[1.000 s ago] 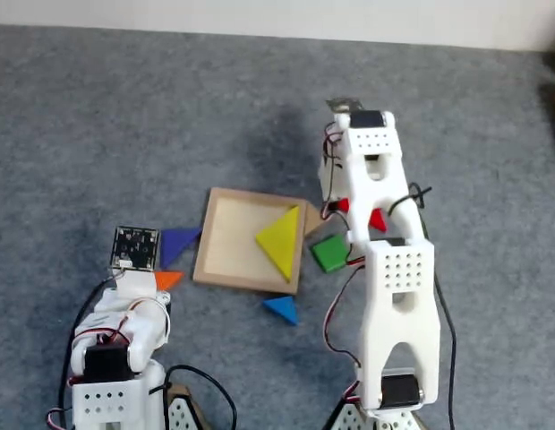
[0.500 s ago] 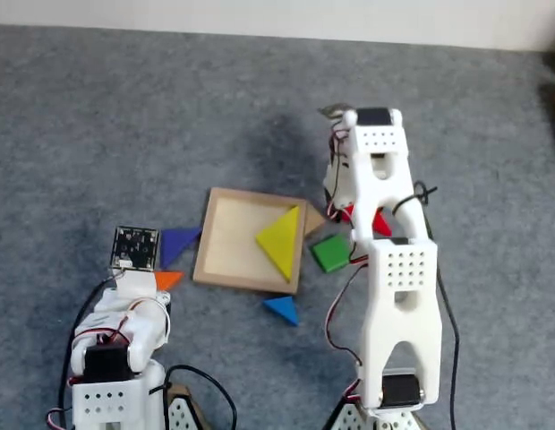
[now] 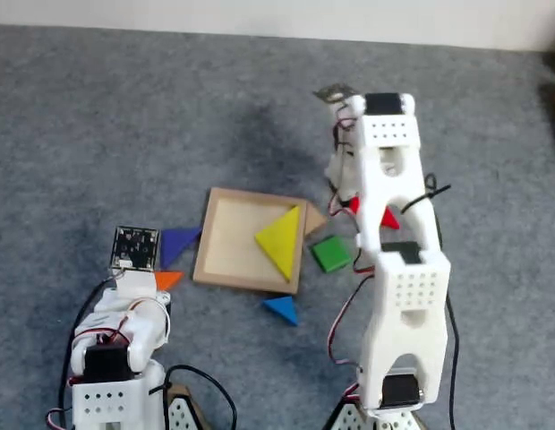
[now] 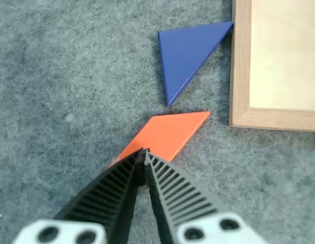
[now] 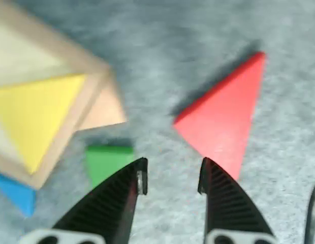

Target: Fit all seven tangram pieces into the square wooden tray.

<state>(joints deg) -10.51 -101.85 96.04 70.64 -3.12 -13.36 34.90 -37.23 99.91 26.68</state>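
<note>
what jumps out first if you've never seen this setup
The bright yellow triangle lies alone in the square wooden tray, with the other coloured pieces scattered around it. Off the tray's right side, the right gripper hangs open by the red triangle. On the other side, the left gripper, shut, sits at the edge of the orange parallelogram.

the tray (image 4: 241,66) is pale bare wood, smooth and matt. the carpet (image 3: 125,116) is grey cloth, rough and fuzzy. the orange piece (image 4: 167,134) and the red triangle (image 5: 223,122) look smooth, with flat matt colour. the left gripper (image 4: 144,157) and the right gripper (image 5: 171,178) are black ribbed plastic; the arm shell (image 3: 407,296) is smooth white plastic.
</note>
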